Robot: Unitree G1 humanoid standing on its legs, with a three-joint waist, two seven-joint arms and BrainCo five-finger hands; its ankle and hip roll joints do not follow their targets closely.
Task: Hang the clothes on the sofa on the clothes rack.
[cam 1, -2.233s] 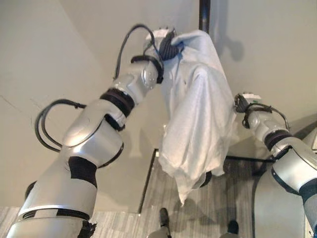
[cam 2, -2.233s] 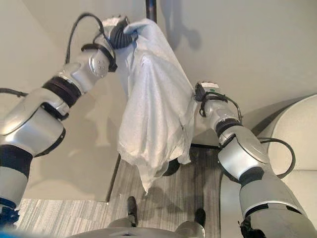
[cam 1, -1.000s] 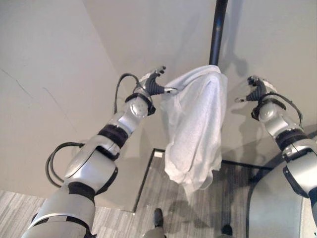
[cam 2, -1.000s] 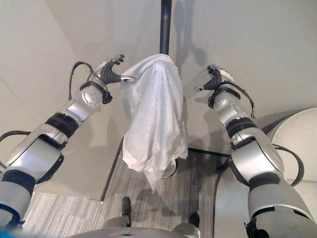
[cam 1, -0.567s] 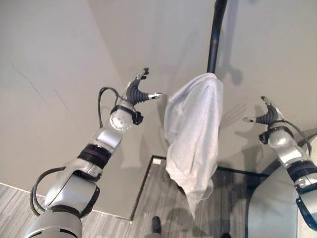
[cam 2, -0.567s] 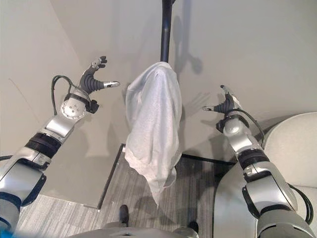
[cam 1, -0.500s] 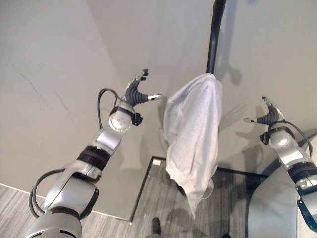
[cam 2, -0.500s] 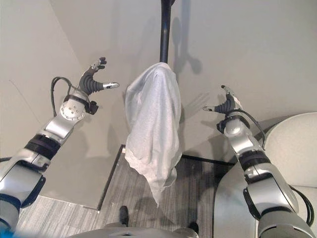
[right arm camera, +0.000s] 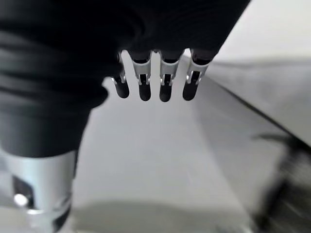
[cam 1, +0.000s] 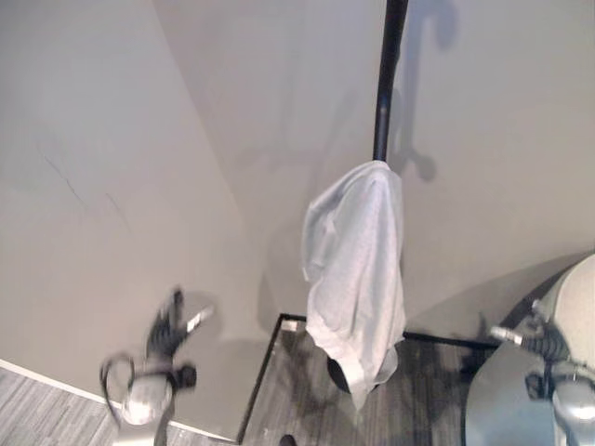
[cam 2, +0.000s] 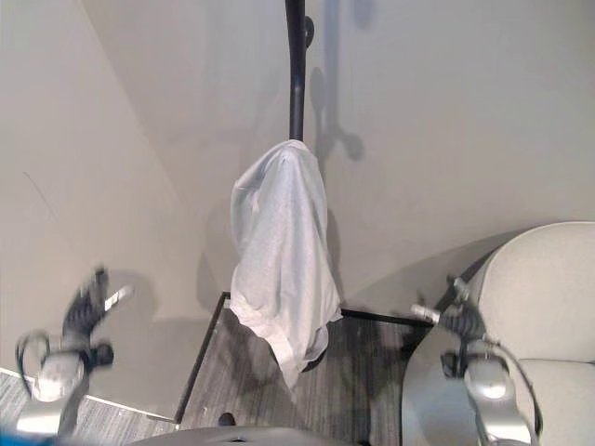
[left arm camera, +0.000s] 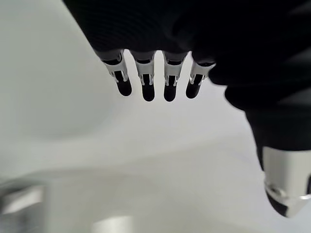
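Shirt [cam 1: 358, 260] is hanging on the rack [cam 1: 388, 84] mid-frame while both hands, left [cam 2: 85, 311] and right [cam 2: 460, 321], are dropping away empty, fingers spread, right eye showing the sofa [cam 2: 544, 288].

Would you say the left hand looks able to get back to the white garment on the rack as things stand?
Probably yes: the left hand, open, sits low beside the white garment, with only bare wall between them.

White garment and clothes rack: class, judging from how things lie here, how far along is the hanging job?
Done: the white garment hangs draped on the black clothes rack pole, touched by neither hand. In hand: nothing; the left hand and right hand are low, open and empty. Left: the visible part of the sofa shows no more clothes, so possibly nothing.
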